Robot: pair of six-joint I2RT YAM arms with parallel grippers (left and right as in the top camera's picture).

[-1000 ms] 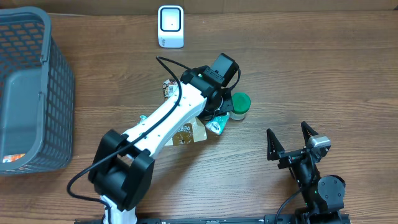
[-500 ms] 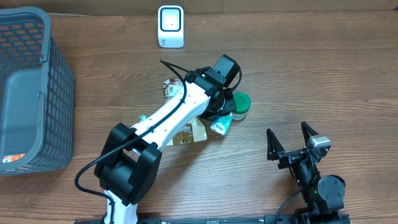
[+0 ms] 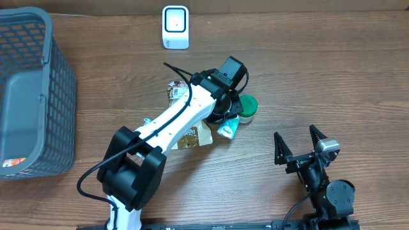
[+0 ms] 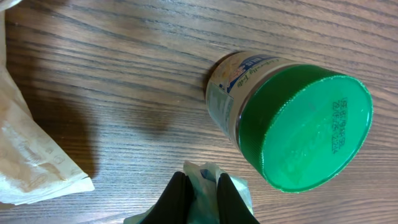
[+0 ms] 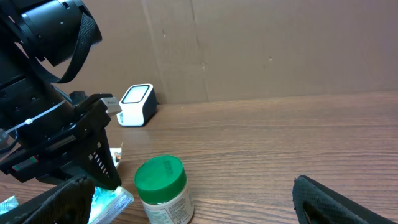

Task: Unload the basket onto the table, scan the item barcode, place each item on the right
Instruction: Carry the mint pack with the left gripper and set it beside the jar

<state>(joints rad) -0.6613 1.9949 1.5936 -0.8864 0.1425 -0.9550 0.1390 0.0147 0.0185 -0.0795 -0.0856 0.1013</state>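
My left gripper [image 3: 225, 119] is shut on a pale teal packet [image 3: 227, 130], pinching its top edge between black fingers [image 4: 179, 194] just above the wood. In the left wrist view the packet [image 4: 239, 188] sticks out on both sides of the left gripper [image 4: 202, 188]. A jar with a green lid [image 3: 246, 107] stands right beside it, upright; print shows on the jar lid [image 4: 305, 127]. The white scanner [image 3: 175, 27] sits at the table's far edge. My right gripper [image 3: 298, 144] stands open near the front right, with nothing in it.
A grey mesh basket [image 3: 29, 89] fills the far left. A brown paper packet [image 3: 192, 137] lies under the left arm and a small packet [image 3: 172, 89] behind it. A cardboard wall [image 5: 267, 43] backs the table past the scanner [image 5: 135, 104].
The left arm shifted slightly early in the second, carrying the teal packet a little to the right. In the last half second nothing moved. The right arm stayed still.
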